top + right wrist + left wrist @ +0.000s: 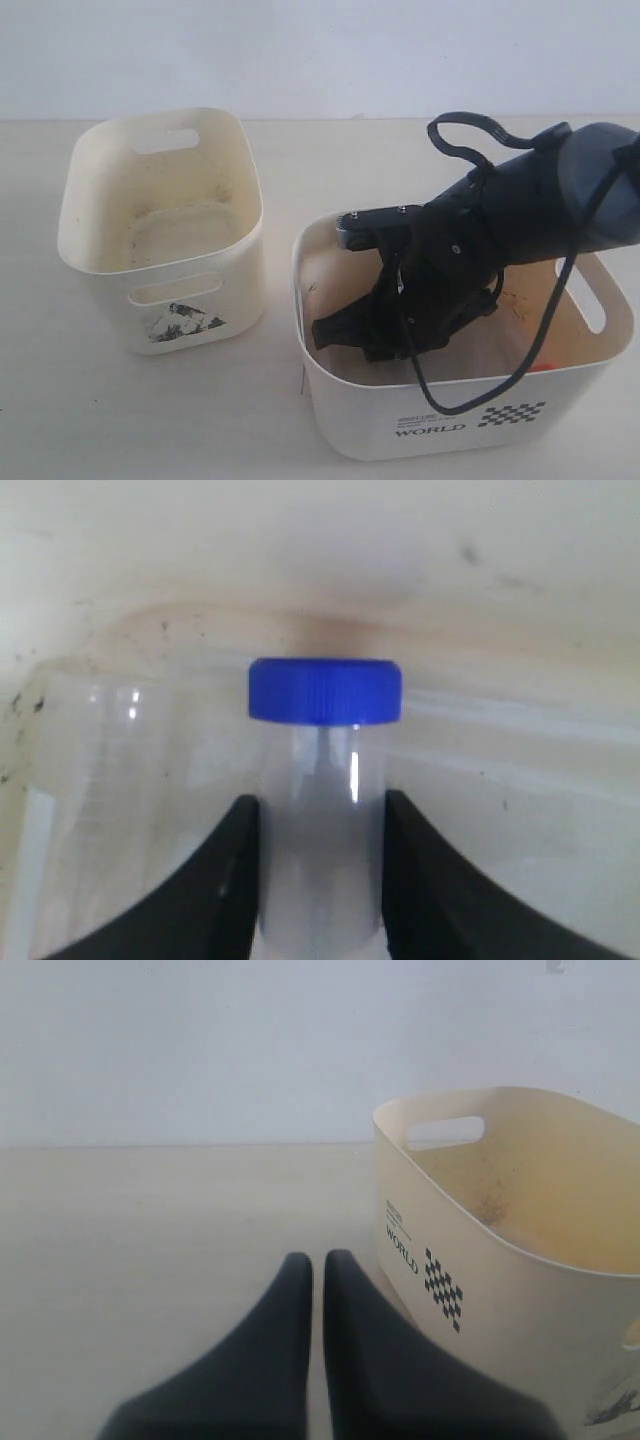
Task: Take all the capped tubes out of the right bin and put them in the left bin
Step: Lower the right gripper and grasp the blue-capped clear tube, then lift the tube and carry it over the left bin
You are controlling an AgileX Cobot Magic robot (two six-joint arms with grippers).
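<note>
Reaching into the right bin [400, 405], the right gripper [322, 802] pinches a blue-capped tube [325, 692] between both fingers. The tube's lower end is cut off in the wrist view, and the arm hides it from outside. An orange speck [541, 367] by the bin's front wall is too small to identify. The left gripper [318, 1265], fingers pressed together, points across the tabletop [150, 1220]. The left bin [110, 250] stands apart.
</note>
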